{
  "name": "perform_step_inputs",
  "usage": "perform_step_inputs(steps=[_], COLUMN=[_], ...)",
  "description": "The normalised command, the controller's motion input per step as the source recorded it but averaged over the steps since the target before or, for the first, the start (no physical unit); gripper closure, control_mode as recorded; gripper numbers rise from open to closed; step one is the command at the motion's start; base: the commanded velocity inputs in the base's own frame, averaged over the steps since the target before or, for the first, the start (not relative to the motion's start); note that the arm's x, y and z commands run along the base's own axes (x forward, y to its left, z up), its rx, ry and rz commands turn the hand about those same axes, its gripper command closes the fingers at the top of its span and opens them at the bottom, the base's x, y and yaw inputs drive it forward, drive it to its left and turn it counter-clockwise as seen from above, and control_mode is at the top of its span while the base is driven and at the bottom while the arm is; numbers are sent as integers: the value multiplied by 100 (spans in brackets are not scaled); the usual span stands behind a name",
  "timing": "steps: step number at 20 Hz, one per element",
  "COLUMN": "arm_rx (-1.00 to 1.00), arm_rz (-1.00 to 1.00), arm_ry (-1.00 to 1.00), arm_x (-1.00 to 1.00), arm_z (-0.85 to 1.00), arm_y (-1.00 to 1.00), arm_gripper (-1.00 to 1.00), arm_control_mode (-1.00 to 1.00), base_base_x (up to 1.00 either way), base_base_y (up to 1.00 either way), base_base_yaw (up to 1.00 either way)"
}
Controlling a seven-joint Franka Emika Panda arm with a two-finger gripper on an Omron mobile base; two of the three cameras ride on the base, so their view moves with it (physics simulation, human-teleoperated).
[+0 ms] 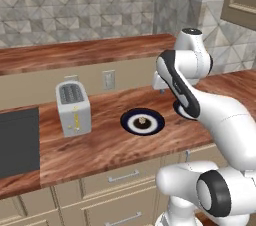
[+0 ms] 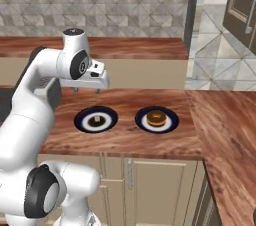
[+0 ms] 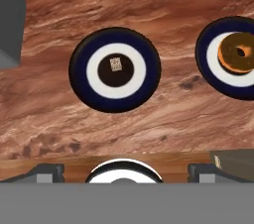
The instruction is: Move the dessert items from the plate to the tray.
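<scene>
Approach was the step in hand: the hand (image 3: 123, 174), fingers apart and empty, hovered above the pale piece (image 3: 115, 64) on its plate (image 3: 79, 77), needing descent next.

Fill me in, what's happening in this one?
The robot's hand hangs above a wooden kitchen counter, holding nothing that I can see. Two dark-rimmed plates sit side by side below it. The left plate carries a tiny pale piece at its centre, and the right plate holds a golden-brown doughnut. Both sweets are on their plates, so no transfer has begun. A toaster stands further left on the counter.
</scene>
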Motion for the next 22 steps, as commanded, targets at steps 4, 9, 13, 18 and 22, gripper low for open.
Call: perform_step_inputs(steps=[4,9,13,18,22], arm_rx=[0,0,0,-1,-12], arm_rz=[0,0,0,0,-4], arm_ry=[0,0,0,5,21], arm_x=[0,0,0,20,68], arm_z=[0,0,0,0,0], arm_y=[0,0,0,7,55], arm_gripper=[-100,-100,-100,-100,-100], arm_control_mode=[100,100,100,-100,-100], base_base_x=[42,70,34,0,0], base_base_y=[-8,0,0,0,0], base_base_yaw=[0,0,0,0,0])
